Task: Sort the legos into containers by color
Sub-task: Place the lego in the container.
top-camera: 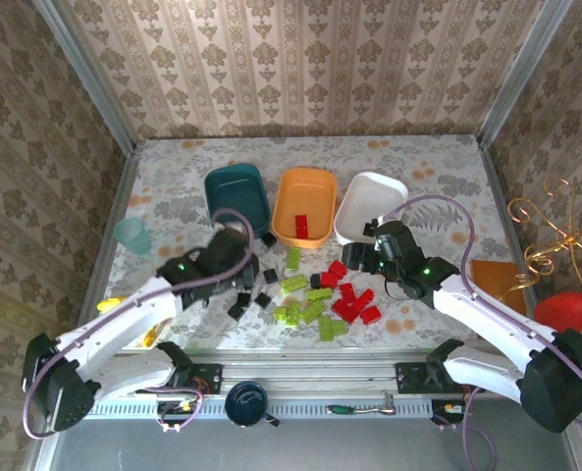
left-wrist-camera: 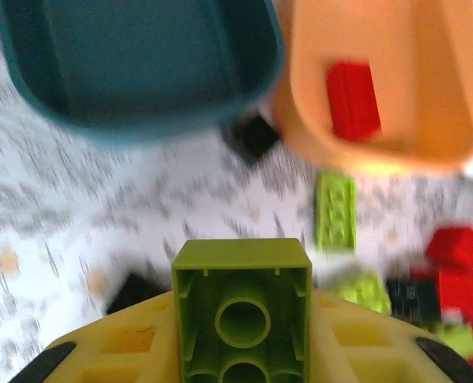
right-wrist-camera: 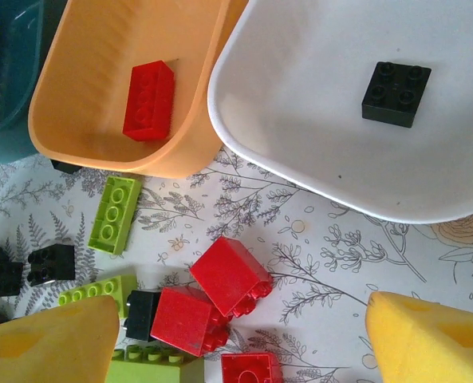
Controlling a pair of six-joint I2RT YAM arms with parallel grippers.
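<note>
Fig. Sorting, early stage | orange tub [top-camera: 305, 191]: one red brick [right-wrist-camera: 149, 100] | white tub [top-camera: 374, 196]: one black brick [right-wrist-camera: 396, 93] | teal tub [top-camera: 237, 188]: empty | left fingers [left-wrist-camera: 116, 351] clenched on lime brick [left-wrist-camera: 242, 307] | right fingers [right-wrist-camera: 45, 339] released | most legos [top-camera: 315, 312] unsorted on counter [top-camera: 418, 167].

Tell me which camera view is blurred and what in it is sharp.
Left wrist view: the dark teal plastic tub and orange plastic tub smear with blur, while the lime green studded brick between the yellow fingers is crisp. Right wrist view: sharp throughout.

Staged robot test booth: wallpapered panels [top-camera: 300, 69], aluminium frame [top-camera: 82, 69], floral tablecloth [top-camera: 428, 162].
</note>
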